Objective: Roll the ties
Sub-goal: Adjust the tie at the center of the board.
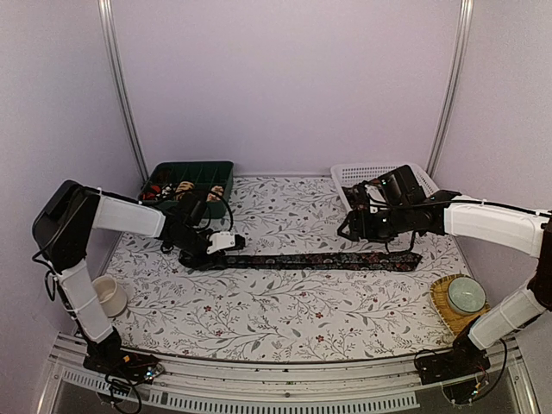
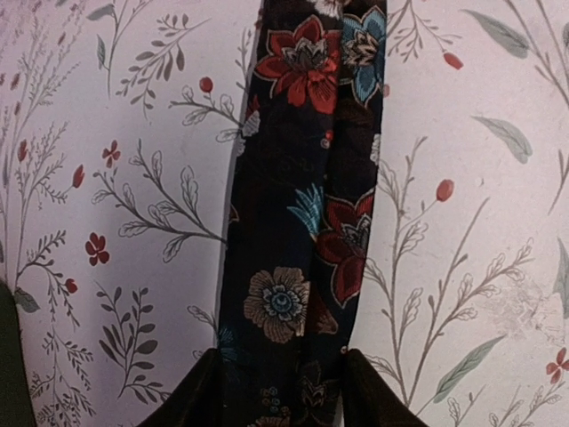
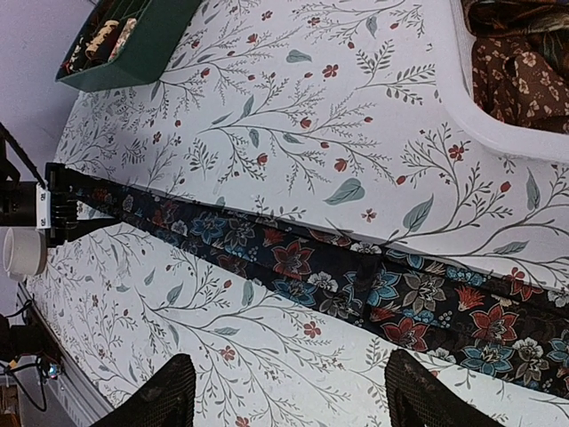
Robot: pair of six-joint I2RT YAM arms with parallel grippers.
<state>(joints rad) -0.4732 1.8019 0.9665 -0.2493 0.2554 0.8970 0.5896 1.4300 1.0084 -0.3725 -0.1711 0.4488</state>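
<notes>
Top view: a table (image 1: 285,310) covered in white cloth printed with grey sprigs and small red flowers fills the floor of a booth. The booth has plain pale lilac walls and metal rails (image 1: 121,86) running up the rear corners.

A dark floral tie (image 1: 319,260) lies flat and unrolled across the middle of the frame, running from centre left to centre right.

The left gripper (image 1: 207,257) sits low at the tie's left-hand end. In its wrist view the two fingers (image 2: 191,396) flank the fabric edge to edge; whether they pinch it cannot be told.

The right gripper (image 1: 350,229) hangs above the tie's right-hand part. Its jaws are spread wide, with nothing between them.

At the upper left of the table stands a dark green compartment tray (image 1: 207,169) with small items in its cells. At the upper right is a white mesh basket (image 1: 362,172), which in the right wrist view holds brown patterned fabric (image 3: 524,71).

A white cup (image 1: 109,296) stands at the lower left edge. At the lower right, a pale bowl (image 1: 466,295) rests on a woven mat (image 1: 440,304).
</notes>
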